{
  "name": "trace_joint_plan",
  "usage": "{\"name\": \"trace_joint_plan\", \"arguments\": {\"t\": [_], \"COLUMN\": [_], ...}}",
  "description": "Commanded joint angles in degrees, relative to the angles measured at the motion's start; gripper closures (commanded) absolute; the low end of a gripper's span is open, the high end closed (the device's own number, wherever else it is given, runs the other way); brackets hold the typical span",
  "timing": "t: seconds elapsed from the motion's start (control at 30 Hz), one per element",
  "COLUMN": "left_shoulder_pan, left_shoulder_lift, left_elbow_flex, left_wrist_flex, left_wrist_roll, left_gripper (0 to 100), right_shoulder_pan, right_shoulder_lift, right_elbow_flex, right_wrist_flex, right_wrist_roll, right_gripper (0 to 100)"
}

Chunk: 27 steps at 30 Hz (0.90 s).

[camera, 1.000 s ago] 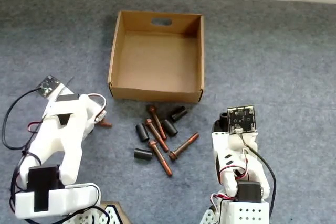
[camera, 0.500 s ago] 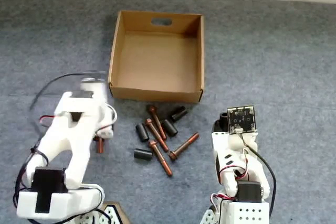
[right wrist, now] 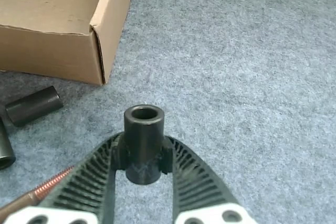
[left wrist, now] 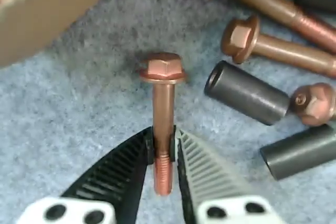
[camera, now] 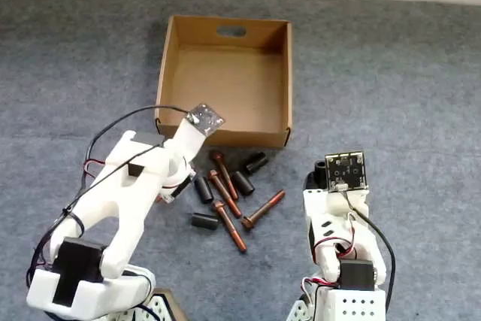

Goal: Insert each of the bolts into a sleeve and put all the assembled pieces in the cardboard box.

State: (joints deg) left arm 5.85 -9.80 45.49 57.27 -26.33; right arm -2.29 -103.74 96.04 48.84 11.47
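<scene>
Since your left arm swung from table's left edge toward pile (camera: 224, 193) below cardboard box (camera: 225, 134), left gripper (left wrist: 164, 132), clamped on 1 bolt (left wrist: 163, 98) at threaded end, is still far from right gripper (right wrist: 143, 144), unmoved, pinching 1 upright sleeve (right wrist: 143, 124). You don't look ready for insertion; box holds 0 pieces.
</scene>
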Motion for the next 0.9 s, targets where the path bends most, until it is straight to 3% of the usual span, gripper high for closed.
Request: {"name": "trace_joint_plan", "arguments": {"t": [0.0,0.07,0.2,0.53,0.87], "left_shoulder_pan": [0.40,0.31,0.66,0.84,1.80], "left_shoulder_lift": [-2.77,-3.03,-3.21,-2.59,5.41], "left_elbow_flex": [-1.63,-1.63,-2.15,-1.63,-2.15], "left_wrist_flex": [-0.53,-0.53,-1.14,-12.57,-11.16], "left_wrist_roll": [-0.53,-0.53,-0.53,-0.53,-0.44], "left_gripper": [83,80,82,84,84], "right_shoulder_pan": [-0.40,-0.40,-0.40,-0.40,-0.40], "right_shoulder_lift": [-0.48,-0.48,-0.48,-0.48,-0.48], "right_elbow_flex": [6.73,6.73,6.73,6.73,6.73], "right_wrist_flex": [0.13,0.13,0.13,0.13,0.13], "right_wrist_roll": [-0.09,-0.09,-0.09,-0.09,-0.09], "right_gripper": [99.3,99.3,99.3,99.3,99.3]}}
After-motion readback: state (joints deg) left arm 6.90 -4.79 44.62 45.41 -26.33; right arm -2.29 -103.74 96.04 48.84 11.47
